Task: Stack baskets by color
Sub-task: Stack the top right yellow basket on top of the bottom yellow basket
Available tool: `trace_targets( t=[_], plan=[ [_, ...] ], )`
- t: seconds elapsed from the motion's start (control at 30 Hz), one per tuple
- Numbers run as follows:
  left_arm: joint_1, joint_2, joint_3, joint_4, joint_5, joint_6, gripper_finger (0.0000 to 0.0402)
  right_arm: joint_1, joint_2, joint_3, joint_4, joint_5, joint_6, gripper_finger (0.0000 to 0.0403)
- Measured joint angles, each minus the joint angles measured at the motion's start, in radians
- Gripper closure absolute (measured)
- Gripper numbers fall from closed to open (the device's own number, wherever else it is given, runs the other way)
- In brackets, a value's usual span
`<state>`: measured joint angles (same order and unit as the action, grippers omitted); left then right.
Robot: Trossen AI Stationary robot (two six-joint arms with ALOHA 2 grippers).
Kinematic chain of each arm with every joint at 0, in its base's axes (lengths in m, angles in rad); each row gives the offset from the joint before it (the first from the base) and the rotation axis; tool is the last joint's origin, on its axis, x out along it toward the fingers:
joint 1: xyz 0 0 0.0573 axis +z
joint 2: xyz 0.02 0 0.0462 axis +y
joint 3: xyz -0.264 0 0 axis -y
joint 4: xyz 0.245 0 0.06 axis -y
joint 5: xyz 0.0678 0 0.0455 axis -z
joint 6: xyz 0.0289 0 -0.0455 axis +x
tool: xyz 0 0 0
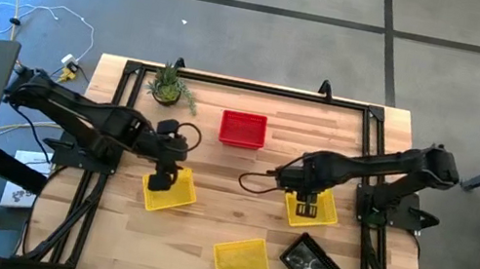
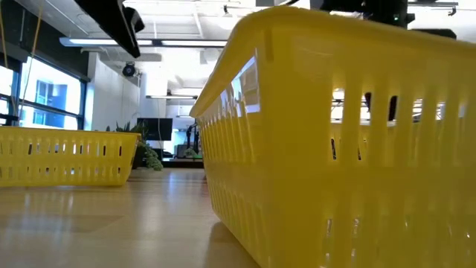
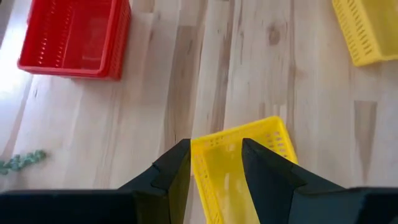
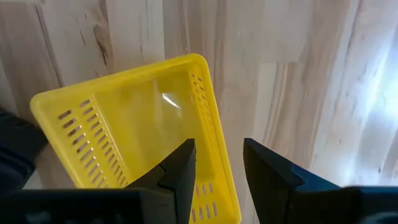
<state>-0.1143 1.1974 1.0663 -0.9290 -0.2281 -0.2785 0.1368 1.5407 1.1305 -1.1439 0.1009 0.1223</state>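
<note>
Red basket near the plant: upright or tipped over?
Upright: the red basket sits open side up on the table, its floor visible from above.

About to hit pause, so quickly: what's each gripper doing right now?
Left gripper: open, fingers well above a yellow basket, not clamped.
Right gripper: open, fingers still above another yellow basket's wall.

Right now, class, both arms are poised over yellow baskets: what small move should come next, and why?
Probably lower the left gripper: its fingers are still well above one wall of the yellow basket, so it could then grip it there. The right gripper is above another yellow basket's wall.
</note>
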Motion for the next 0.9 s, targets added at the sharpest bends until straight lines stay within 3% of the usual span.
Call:
trace_targets(
  t=[0.53,0.67,0.83,0.9],
  plan=[
    [0.000,-0.051,-0.025,-0.002,0.000,0.019,0.0273,-0.016,0.212,0.000,-0.019,0.025,-0.010,0.0289],
    [0.000,-0.051,-0.025,-0.002,0.000,0.019,0.0273,-0.038,0.246,0.000,-0.041,0.030,-0.010,0.0319],
    [0.000,-0.051,-0.025,-0.002,0.008,0.019,0.0273,-0.068,0.245,0.000,-0.059,0.028,-0.008,0.0388],
    [0.000,-0.051,-0.025,-0.002,0.008,0.019,0.0273,-0.078,0.241,0.000,-0.069,0.025,-0.009,0.0395]
  ],
)
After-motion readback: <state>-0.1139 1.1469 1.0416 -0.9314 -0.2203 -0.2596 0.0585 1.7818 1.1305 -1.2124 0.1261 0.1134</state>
